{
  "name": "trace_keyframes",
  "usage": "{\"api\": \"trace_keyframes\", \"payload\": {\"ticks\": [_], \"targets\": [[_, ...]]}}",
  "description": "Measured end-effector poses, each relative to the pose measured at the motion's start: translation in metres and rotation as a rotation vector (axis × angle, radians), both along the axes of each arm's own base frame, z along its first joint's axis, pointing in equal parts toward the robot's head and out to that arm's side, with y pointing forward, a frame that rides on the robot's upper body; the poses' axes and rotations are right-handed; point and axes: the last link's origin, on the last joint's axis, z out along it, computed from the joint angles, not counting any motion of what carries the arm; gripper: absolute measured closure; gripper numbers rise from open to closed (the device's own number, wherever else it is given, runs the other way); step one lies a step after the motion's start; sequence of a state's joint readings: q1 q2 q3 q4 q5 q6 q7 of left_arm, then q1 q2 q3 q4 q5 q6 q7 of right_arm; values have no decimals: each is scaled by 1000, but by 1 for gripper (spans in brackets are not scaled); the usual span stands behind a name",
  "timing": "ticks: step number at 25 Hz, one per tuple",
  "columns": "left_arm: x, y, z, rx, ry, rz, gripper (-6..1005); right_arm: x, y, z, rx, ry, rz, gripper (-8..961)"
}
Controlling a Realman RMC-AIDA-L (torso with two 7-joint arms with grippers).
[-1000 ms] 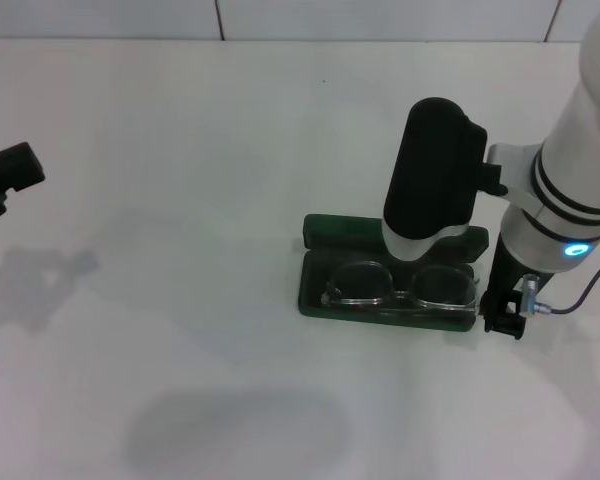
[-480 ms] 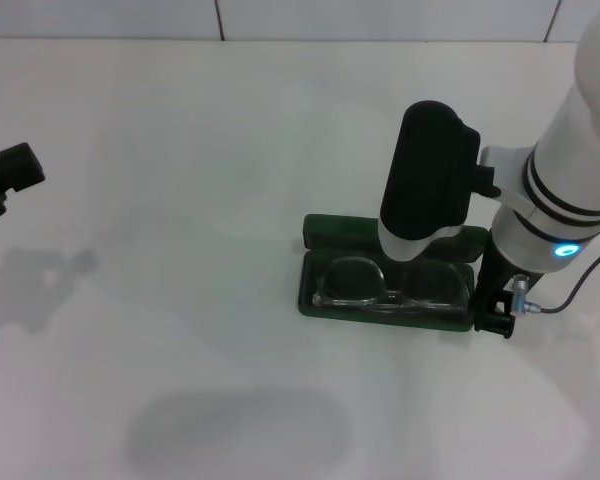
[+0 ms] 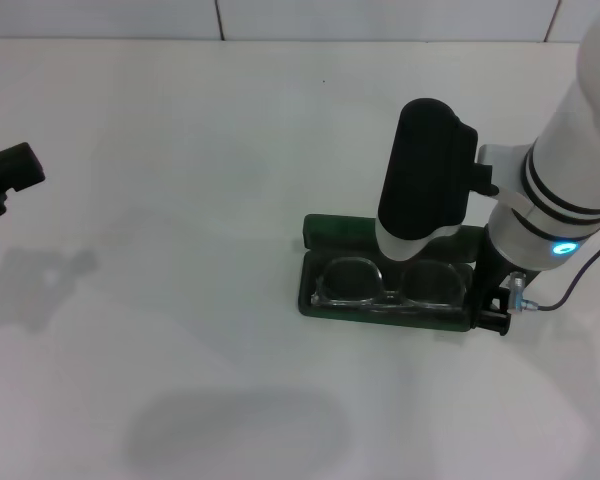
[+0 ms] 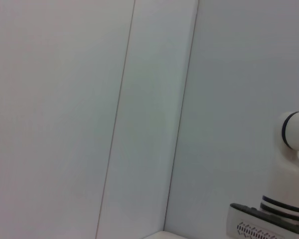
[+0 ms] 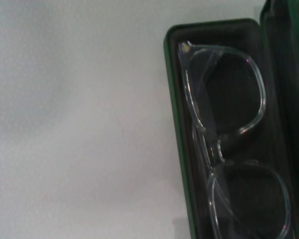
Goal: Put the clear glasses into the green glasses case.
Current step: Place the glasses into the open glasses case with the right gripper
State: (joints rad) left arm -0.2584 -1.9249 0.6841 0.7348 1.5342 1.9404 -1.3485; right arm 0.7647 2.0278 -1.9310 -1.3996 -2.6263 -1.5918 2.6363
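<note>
The green glasses case [image 3: 315, 232] lies open on the white table right of centre, its lid standing up along the far side. The clear glasses [image 3: 352, 280] lie folded inside it on the dark lining. The right wrist view looks straight down on the clear glasses [image 5: 224, 149] inside the case's green rim [image 5: 175, 124]. My right arm's black forearm [image 3: 427, 165] hangs over the middle of the case and the right gripper shows at the case's right end. My left gripper [image 3: 8, 172] is parked at the table's far left edge, far from the case.
The white table [image 3: 180, 250] runs back to a tiled wall [image 3: 380, 15]. My right arm's white elbow [image 3: 560, 200] and a trailing cable [image 3: 580, 280] sit just right of the case. The left wrist view shows only wall panels and part of the robot's body [image 4: 289, 199].
The clear glasses have shifted left and settled flatter into the case. My right arm has moved slightly left with them. The left arm has not moved.
</note>
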Motion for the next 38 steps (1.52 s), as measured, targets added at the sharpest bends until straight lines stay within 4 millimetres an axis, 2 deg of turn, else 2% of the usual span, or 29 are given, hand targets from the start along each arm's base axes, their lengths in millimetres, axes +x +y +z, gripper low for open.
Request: {"api": "trace_keyframes", "payload": {"ticks": [7, 38], "targets": [[0, 0, 1, 2, 0, 1, 955, -7, -6, 4, 1, 18, 18, 948], [-1, -2, -1, 2, -8, 7, 955, 2, 0, -6, -17, 33, 21, 949]]}}
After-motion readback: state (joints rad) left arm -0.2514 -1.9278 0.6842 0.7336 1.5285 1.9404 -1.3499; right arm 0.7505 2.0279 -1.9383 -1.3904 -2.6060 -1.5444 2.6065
